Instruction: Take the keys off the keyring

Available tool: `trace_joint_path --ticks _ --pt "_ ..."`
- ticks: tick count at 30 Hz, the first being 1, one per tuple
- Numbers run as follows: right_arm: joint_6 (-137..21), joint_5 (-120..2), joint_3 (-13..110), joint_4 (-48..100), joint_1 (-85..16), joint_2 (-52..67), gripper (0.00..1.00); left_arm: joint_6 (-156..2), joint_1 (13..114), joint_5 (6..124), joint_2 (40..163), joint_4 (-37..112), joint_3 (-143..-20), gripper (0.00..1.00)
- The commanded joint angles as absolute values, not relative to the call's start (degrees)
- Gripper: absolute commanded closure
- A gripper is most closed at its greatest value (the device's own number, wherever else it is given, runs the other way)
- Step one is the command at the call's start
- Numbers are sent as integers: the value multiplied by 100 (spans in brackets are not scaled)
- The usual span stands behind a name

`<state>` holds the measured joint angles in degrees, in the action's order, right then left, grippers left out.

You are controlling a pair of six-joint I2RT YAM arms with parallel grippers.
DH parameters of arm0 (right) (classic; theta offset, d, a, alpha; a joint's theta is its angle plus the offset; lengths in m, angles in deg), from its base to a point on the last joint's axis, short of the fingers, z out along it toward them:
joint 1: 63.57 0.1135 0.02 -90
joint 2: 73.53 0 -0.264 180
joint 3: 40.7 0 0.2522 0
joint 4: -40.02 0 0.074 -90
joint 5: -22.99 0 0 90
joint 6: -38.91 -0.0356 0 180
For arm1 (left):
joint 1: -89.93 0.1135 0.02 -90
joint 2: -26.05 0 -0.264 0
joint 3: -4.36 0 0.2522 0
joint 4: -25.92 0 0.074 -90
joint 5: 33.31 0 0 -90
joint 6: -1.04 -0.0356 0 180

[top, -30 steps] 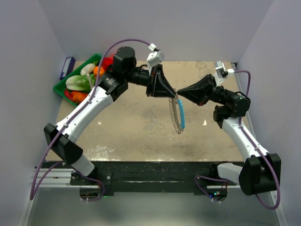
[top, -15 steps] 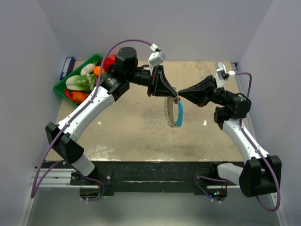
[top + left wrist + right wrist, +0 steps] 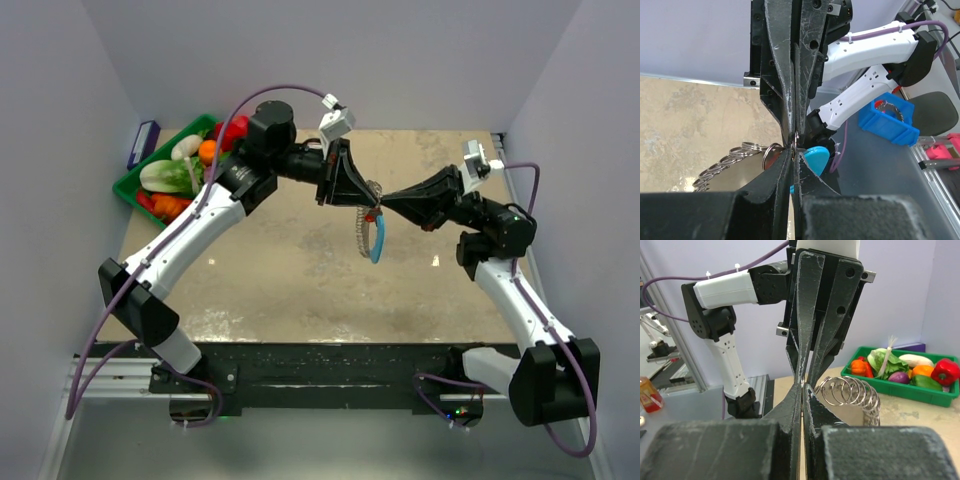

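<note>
The keyring point(image 3: 377, 241) hangs in the air over the middle of the table, a floppy loop with a bright blue section. Its wire coils form a silvery fringe on the left side. My left gripper point(image 3: 368, 204) and right gripper point(image 3: 383, 209) meet tip to tip at the loop's top, both shut on it. In the left wrist view my left gripper point(image 3: 795, 148) pinches the thin wire, with a red part, silvery coils point(image 3: 722, 169) and the blue section point(image 3: 816, 158) beside it. In the right wrist view my right gripper point(image 3: 803, 384) is shut beside coiled wire point(image 3: 855, 392).
A green tray point(image 3: 125, 186) of toy vegetables stands at the table's back left, also in the right wrist view as the green tray point(image 3: 888, 387). A dark blue box point(image 3: 143, 143) leans by the left wall behind it. A blue bin point(image 3: 890, 120) sits off the table.
The left jaws have closed on the loop's top. Both grippers have stayed at about the same height, and the hanging loop has bunched up shorter and swung left.
</note>
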<state>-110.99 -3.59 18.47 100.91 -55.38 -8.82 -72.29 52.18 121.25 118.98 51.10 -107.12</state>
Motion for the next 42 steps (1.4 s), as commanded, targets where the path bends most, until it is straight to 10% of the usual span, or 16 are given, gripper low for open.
trace_joint_path --ticks 1,12,16,25,32,42 --pt "-10866 -522 1841 11195 -5531 -1007 100 -6875 5170 11840 11948 4821 -10872 90" --pt "-10593 -566 1788 10905 -5522 -1007 100 -6716 5161 11901 12018 4698 -10863 80" --pt "-10584 -575 1788 10887 -5522 -998 100 -6769 5144 11971 12018 4689 -10863 100" --pt "-10338 -347 1902 10352 -5530 -1016 99 -7067 5135 11963 11939 4926 -10899 100" --pt "-10382 39 2104 10070 -5767 -1113 61 -7463 5144 11787 11755 5321 -10907 100" --pt "-10533 453 2114 9983 -6339 -1315 53 -7613 5196 11602 11623 5410 -10855 100"
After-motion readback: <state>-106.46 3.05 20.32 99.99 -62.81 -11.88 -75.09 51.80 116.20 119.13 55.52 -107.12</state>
